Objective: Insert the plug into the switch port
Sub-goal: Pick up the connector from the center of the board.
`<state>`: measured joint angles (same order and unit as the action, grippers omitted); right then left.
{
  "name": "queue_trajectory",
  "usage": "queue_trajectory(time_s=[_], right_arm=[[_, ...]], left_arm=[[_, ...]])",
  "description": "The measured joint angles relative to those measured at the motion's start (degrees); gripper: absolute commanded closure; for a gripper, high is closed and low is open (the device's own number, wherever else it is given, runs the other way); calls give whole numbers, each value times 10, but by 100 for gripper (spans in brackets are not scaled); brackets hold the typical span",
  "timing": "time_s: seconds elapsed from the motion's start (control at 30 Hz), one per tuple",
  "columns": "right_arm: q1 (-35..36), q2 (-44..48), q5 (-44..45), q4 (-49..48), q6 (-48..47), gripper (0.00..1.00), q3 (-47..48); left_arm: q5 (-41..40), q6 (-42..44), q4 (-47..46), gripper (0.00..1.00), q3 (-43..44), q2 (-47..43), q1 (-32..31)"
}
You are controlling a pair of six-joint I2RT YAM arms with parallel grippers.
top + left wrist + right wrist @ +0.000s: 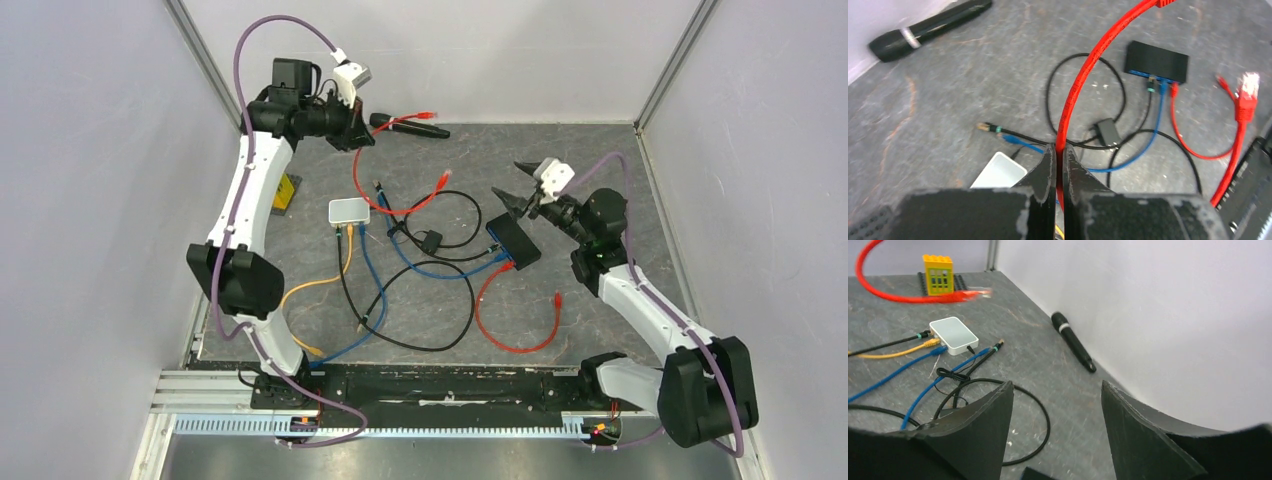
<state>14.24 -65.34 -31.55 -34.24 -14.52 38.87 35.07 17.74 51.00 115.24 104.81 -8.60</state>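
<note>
My left gripper (358, 132) (1059, 146) hangs above the table's far left, shut on a red cable (1083, 75). The cable arcs up from the jaws to its red plug (427, 115) (1165, 2), well clear of the fingertips. The pale switch box (348, 210) (998, 170) (953, 335) lies flat below that gripper. Black, yellow and blue cables are plugged into its near edge. My right gripper (510, 183) (1056, 385) is open and empty, raised over the middle right, apart from the box.
A black microphone (410, 125) (1073, 340) lies by the back wall. A black switch (515, 243) (1157, 61) with blue and red cables sits mid-right. There is a yellow toy block (938, 272) at far left. Loose cables and a small black adapter (432, 240) cover the middle.
</note>
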Motion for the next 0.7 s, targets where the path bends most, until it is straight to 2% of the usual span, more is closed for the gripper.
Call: queue_trajectory(time_s=[0.13,0.33,0.43,0.63,0.7], right_arm=[[0,-22,-68,-85,-57,34,-24],[12,-71,-112,-150,-88,37,-23],[31,-88,-117,-152,-113,37,-20],[67,-110,-111,-79,-235,38,15],[69,-112,-106,-69,-262,43,16]], left_arm=[[39,31,37,98,-16,-13,-13],[39,68,79,98,-74,4,-51],[39,74,88,98,-78,7,-80],[39,80,93,98,-82,7,-116],[40,83,97,98,-83,7,-118]])
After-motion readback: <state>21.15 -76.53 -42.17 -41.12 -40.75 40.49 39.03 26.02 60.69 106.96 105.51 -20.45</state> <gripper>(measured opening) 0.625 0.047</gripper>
